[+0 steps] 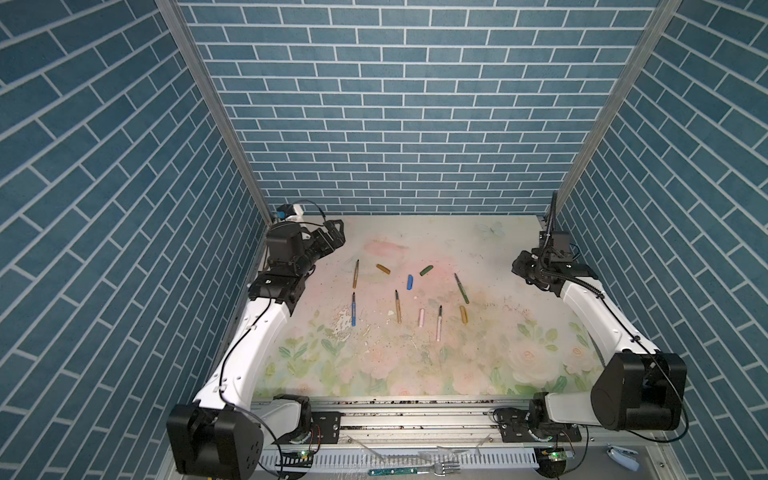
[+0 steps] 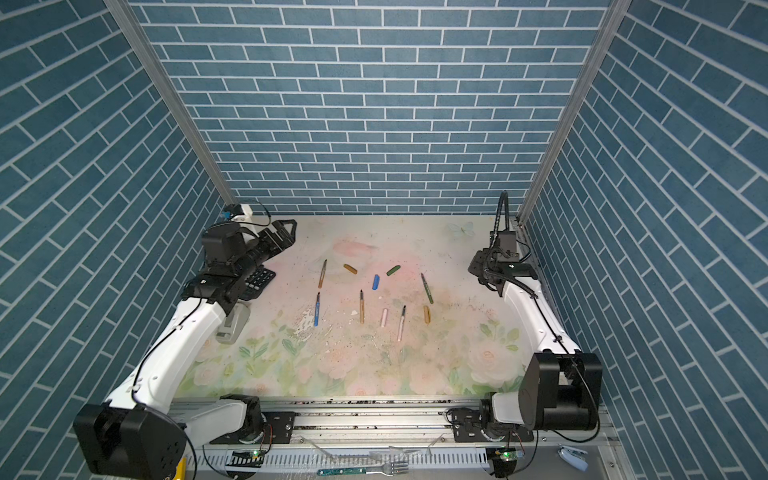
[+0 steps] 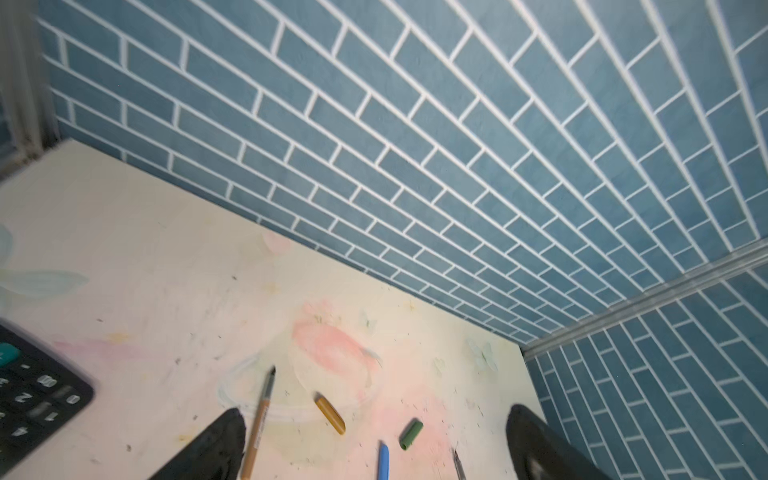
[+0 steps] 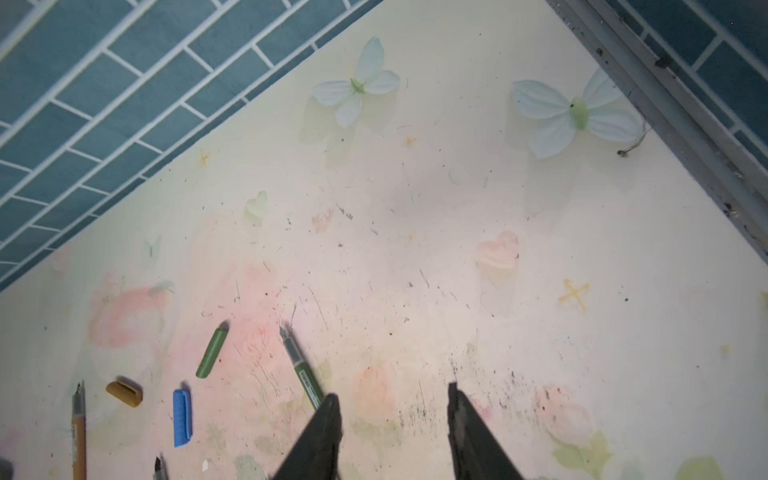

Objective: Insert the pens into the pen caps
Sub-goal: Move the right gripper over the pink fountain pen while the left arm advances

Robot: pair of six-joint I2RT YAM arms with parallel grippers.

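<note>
Nearest, before the metal front rail point(image 1: 415, 409): teal-handled metal fork point(image 1: 415, 471), flat on the grey ledge, off the table.

Flower-printed pale table top point(image 1: 374, 374): bare in its near part from side to side, with wide room there for both arms.

Next, in both top views, a loose near row, all flat and with gaps between: slim blue pen point(image 1: 353, 311), near gold pen point(image 1: 398, 308), short pale pink cap point(image 1: 421, 317) just beside the pale pink pen point(image 1: 439, 326), near gold cap point(image 1: 464, 314). Dark tips of the pens toward the far wall.

Farther: dark green pen point(image 1: 461, 288) tilted, blue cap point(image 1: 410, 282), far gold pen point(image 1: 356, 274), far gold cap point(image 1: 383, 269), green cap point(image 1: 426, 271). No cap on any pen.

Left edge: black calculator point(image 2: 259, 280) partly under the left arm.

Left gripper point(image 3: 375, 413): near the far left corner, jaws wide apart, nothing between.

Right gripper point(image 4: 392, 395): by the right edge, jaws apart with a narrower gap, nothing between; green pen well below and to the left.

Farthest: bare strip of table along the blue brick-pattern wall point(image 1: 415, 124).
</note>
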